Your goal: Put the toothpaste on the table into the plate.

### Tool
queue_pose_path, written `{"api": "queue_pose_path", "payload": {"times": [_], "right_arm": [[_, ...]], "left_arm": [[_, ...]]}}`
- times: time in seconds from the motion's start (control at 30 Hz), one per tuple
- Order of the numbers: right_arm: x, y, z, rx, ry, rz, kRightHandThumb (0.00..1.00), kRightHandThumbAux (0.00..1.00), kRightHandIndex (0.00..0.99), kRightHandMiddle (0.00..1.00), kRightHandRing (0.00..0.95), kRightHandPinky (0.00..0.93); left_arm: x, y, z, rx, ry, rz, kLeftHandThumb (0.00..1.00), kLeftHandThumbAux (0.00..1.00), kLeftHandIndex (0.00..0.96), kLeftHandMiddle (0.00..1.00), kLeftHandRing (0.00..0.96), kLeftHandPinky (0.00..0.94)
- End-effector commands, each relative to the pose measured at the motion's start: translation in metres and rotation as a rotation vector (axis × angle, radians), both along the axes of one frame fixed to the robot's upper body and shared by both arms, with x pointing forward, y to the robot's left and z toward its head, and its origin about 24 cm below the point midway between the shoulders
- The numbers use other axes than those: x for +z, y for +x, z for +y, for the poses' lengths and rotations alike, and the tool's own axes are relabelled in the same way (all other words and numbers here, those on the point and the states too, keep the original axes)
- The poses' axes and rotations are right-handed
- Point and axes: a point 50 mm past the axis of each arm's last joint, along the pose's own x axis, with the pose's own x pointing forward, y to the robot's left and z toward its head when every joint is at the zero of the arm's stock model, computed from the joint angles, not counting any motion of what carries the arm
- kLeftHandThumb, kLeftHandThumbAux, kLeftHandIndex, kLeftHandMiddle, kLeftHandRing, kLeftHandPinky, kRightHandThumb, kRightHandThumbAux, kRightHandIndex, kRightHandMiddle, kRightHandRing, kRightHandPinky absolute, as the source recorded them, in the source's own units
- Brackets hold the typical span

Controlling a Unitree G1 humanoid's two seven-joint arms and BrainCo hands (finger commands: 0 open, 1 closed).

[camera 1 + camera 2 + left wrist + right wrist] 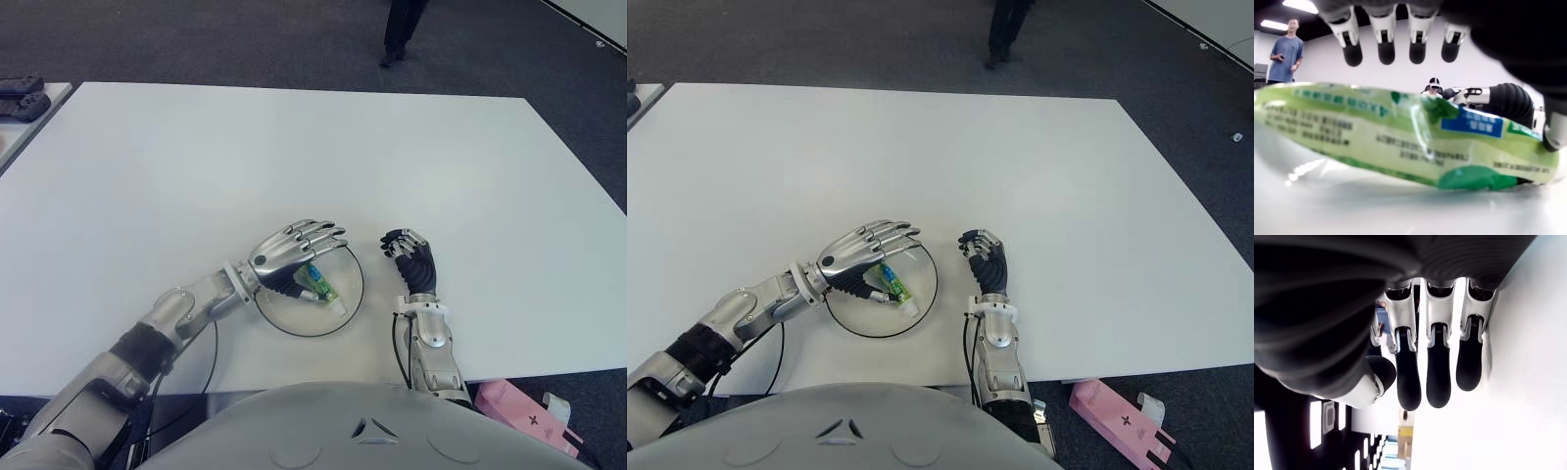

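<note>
My left hand hovers over the plate, fingers stretched out flat and spread, pinching nothing. The toothpaste lies under my palm, inside the plate, its white cap toward the plate's near rim. I judge the step to be the release: to finish well I should lift straight up off the plate so no finger drags the tube back over the rim. The tube is soft, crinkled green plastic with a blue label; the plate is round, shallow, pale with a thin dark edge. My right hand shows just right of the plate, fingers curled, empty.
</note>
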Motion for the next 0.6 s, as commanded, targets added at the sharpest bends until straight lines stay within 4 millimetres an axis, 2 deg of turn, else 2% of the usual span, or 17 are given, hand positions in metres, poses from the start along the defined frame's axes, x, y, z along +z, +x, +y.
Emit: {"api": "queue_pose_path", "payload": {"times": [0.03, 0.6], "right_arm": [[-0.006, -0.002, 0.000, 0.004, -0.003, 0.036, 0.706, 0.730, 0.432, 0.496, 0.483, 0.476], [-0.008, -0.001, 0.000, 0.017, -0.001, 0.034, 0.704, 0.730, 0.432, 0.503, 0.489, 0.480]], "left_arm": [[0.001, 0.002, 0.004, 0.048, -0.044, 0.002, 0.069, 0.385, 0.000, 0.000, 0.000, 0.001], [0.012, 0.008, 0.010, 0.147, -0.153, -0.062, 0.161, 0.327, 0.000, 0.000, 0.000, 0.000]]}}
